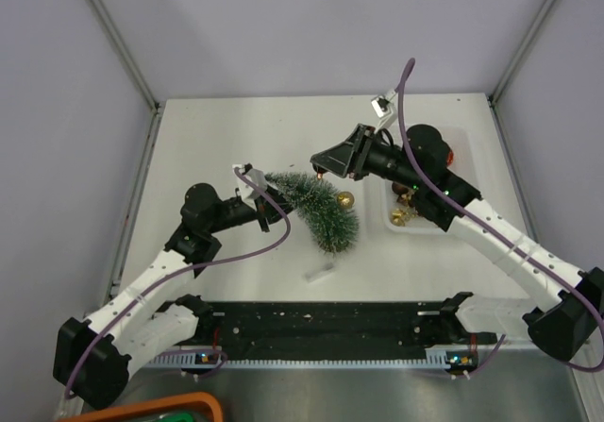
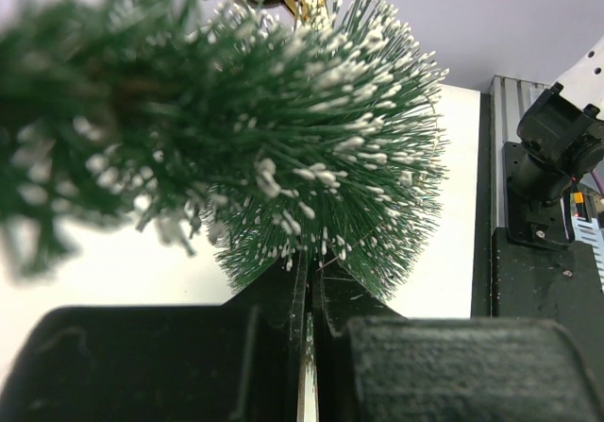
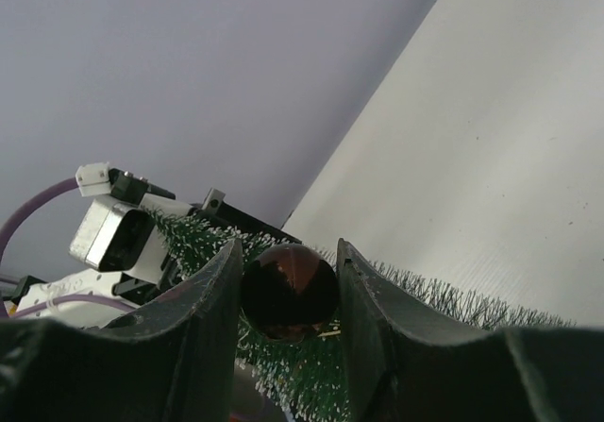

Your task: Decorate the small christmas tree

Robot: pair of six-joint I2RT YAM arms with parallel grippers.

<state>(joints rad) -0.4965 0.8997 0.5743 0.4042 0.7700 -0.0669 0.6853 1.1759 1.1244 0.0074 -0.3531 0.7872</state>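
- The left gripper (image 2: 309, 285) is squeezed tight on the side of the small christmas tree (image 1: 321, 210).
- The tree lies tipped over on its side above the white table (image 1: 208, 139). Its wide end points away from that gripper.
- A gold ball (image 1: 345, 198) sits against the tree's far side.
- The right gripper (image 3: 288, 249) pinches a dark brown ball (image 3: 289, 292), right by the bristles.
- A white tray (image 1: 416, 230) with more balls lies to the right of the tree.
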